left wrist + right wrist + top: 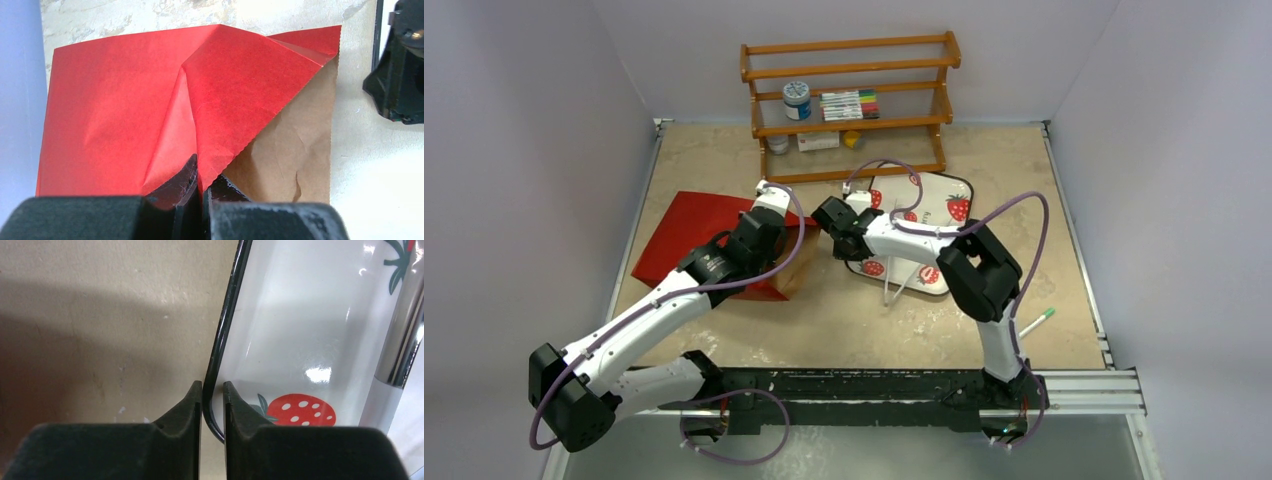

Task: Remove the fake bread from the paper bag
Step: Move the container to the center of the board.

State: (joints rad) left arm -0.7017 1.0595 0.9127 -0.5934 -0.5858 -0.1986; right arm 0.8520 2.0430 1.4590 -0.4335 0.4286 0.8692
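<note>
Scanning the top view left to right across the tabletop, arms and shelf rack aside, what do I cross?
paper bag → strawberry tray → green-capped pen

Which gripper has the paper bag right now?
The left gripper: its jaws are shut on the open edge of the red paper bag. The right gripper is elsewhere, pinching the black rim of the strawberry tray.
</note>
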